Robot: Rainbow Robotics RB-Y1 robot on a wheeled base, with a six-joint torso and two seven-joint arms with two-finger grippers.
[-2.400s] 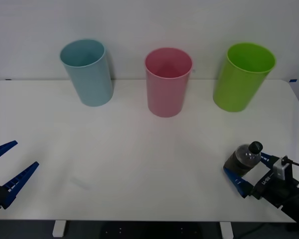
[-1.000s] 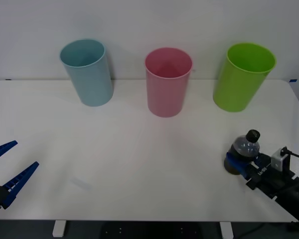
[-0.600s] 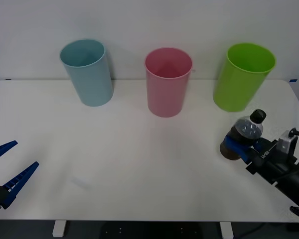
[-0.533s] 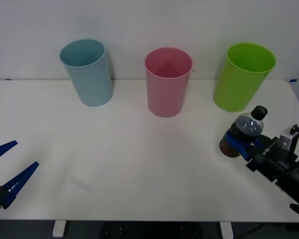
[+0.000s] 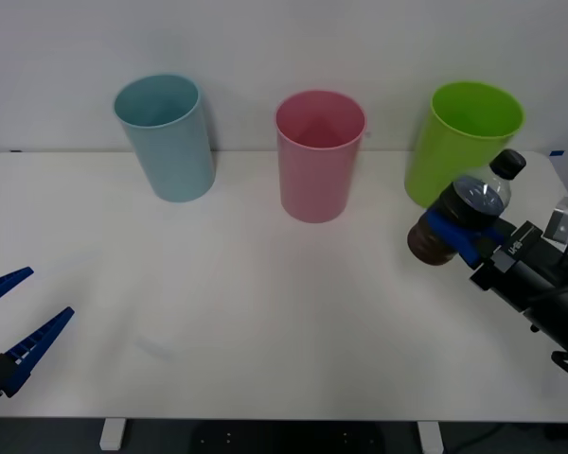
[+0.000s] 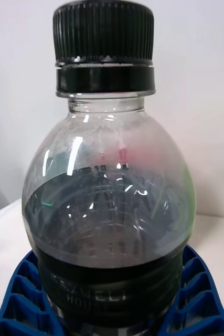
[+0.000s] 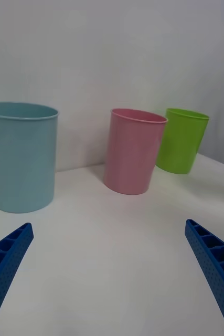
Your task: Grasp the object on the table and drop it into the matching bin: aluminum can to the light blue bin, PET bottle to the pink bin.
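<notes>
the right gripper (image 5: 462,230) is pinching the pet bottle (image 5: 462,219) around its lower body, its blue ribbed fingers (image 6: 17,294) pressed against both sides, and holds it up off the white worktop (image 5: 265,312) at the right side, tilted so the black cap (image 5: 508,163) leans away toward the right. in the front view the bottle overlaps the lower right edge of the lime green bin (image 5: 459,142), and the dark brown contents fill the bottle up to its shoulder. three tall bins stand upright in a row along the far edge of the worktop, well apart from one another: the light blue bin (image 5: 166,137) on the left, the pink bin (image 5: 318,156) in the middle, and the lime green one on the right. the pink bin lies to the left of the held bottle, with bare worktop between them. the left gripper (image 5: 14,326) hangs at the near left edge of the worktop, its two blue fingers spread wide and holding nothing, far from the bins
</notes>
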